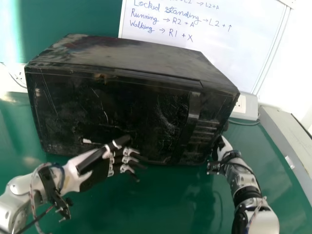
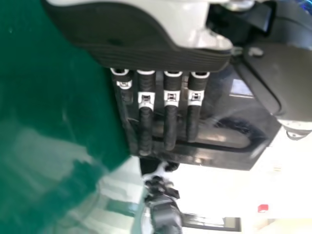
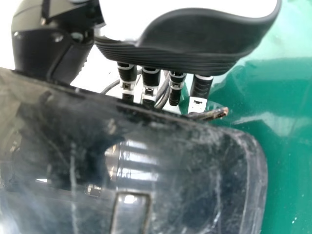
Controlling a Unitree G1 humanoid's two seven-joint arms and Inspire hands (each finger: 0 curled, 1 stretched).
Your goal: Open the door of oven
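We have the black oven (image 1: 141, 52) on the green table (image 1: 161, 200), its door (image 1: 131, 107) shut and its upright handle (image 1: 194, 105) near the right end of its front. Our left hand (image 1: 101, 169) is before the oven's lower front, left of its middle; its fingers (image 2: 170, 114) are nearly straight and slightly spread. We cannot tell whether they touch the oven. Our right hand (image 1: 225, 149) is at the oven's lower right corner, its fingers (image 3: 151, 78) straight where they show, side by side with small gaps, some tips hidden by the oven's edge. Behind the oven stands a whiteboard (image 1: 236, 53) with handwriting; a white socket box (image 1: 247, 106) is just right of the oven.
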